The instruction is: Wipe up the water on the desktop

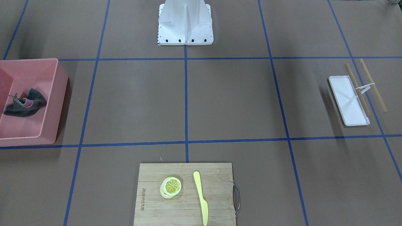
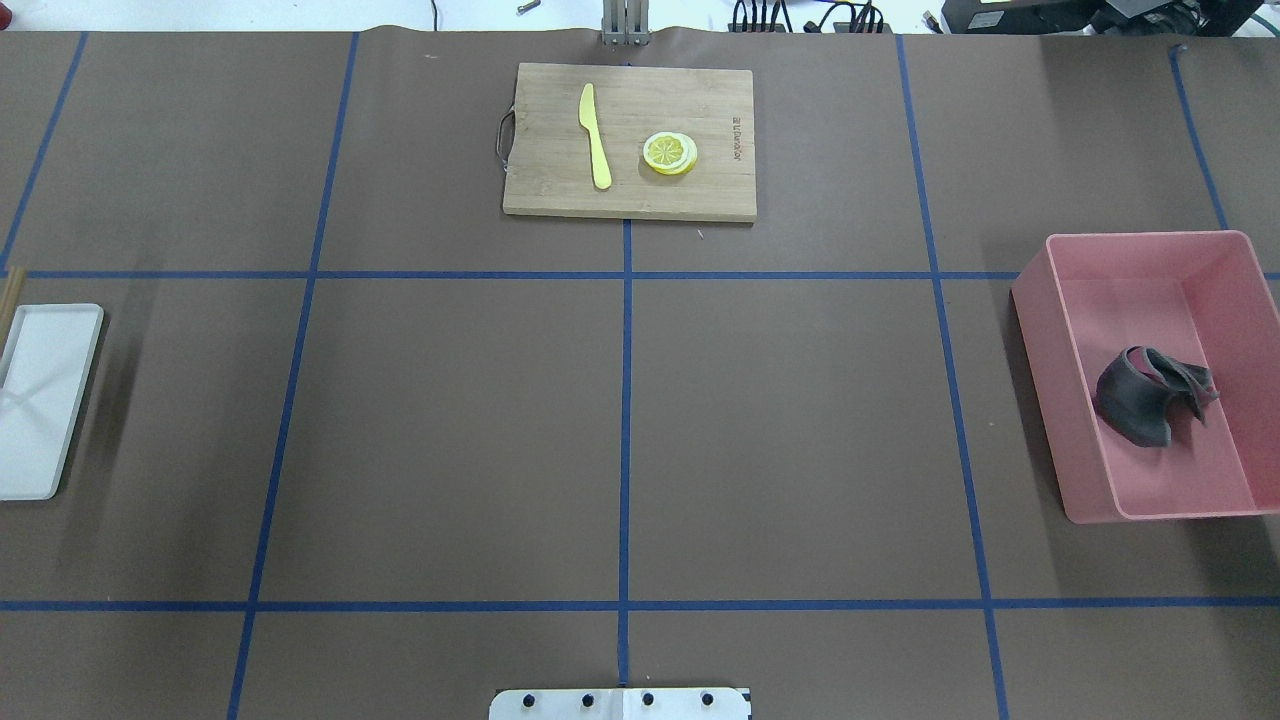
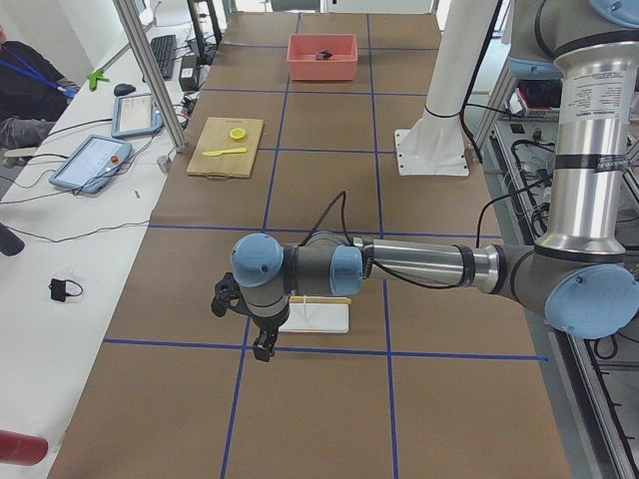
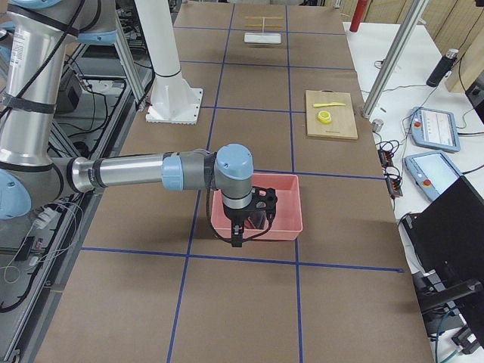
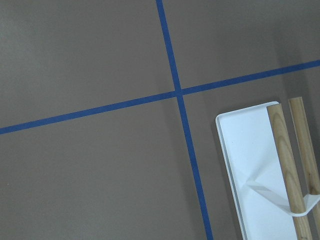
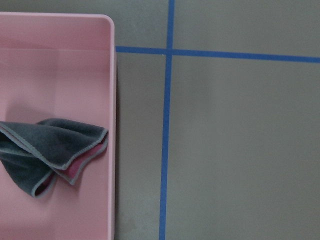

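The brown desktop (image 2: 450, 430) with its blue tape grid looks dry; no water shows on it in any view. A crumpled grey cloth (image 2: 1150, 395) lies in a pink bin (image 2: 1040, 300) at the robot's right end, and it also shows in the right wrist view (image 6: 50, 150). My right gripper (image 4: 236, 236) hangs over the bin's near edge. My left gripper (image 3: 262, 344) hangs above the desktop beside a white tray (image 3: 318, 317). Both grippers show only in the side views, and both are open.
A bamboo cutting board (image 2: 630, 195) at the far middle carries a lemon slice (image 2: 670, 153) and a yellow knife (image 2: 596, 135). The white tray (image 1: 347, 100) with two wooden sticks (image 1: 373, 86) lies at the robot's left end. The robot's base (image 1: 185, 25) stands at the near middle.
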You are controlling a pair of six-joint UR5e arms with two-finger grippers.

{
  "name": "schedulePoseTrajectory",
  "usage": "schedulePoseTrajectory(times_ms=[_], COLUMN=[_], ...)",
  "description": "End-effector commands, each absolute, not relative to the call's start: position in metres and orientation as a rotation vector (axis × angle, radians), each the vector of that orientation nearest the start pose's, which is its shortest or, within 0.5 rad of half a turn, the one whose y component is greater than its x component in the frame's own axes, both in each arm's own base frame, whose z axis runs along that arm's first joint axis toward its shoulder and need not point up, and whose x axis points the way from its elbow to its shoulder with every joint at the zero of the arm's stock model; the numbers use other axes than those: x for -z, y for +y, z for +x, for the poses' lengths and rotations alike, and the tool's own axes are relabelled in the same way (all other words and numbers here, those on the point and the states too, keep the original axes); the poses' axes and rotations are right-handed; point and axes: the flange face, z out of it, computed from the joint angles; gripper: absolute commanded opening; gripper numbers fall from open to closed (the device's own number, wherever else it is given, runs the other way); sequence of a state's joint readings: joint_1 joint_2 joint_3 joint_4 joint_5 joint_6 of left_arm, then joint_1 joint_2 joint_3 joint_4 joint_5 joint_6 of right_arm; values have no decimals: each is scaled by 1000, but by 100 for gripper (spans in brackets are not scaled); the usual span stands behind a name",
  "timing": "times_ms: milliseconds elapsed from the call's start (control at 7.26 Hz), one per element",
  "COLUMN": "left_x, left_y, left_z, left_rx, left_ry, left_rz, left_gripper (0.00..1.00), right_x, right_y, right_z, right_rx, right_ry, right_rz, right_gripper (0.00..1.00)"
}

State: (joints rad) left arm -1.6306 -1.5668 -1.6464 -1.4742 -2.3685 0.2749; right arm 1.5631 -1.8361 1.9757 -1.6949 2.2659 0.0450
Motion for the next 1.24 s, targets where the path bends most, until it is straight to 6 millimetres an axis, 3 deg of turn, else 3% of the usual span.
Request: schedulePoseTrajectory(times_ms=[0,551,1102], left_x=[-630,-631,-638], left_y=[-482,-475,-470], left_z=[-91,-91,-90], left_rx=[-195,-195,-192], left_ry=[791,792,794], left_rz=[112,111,99], left_gripper=[99,99,99], right_x=[-589,-562,-563], right_y=[-377,-378,-376], right_z=[73,70,73], right_rx=[-54,66,127], right_ry=[-701,-707,-706], right_rz=[-36,59,83], right_gripper=[100,100,100])
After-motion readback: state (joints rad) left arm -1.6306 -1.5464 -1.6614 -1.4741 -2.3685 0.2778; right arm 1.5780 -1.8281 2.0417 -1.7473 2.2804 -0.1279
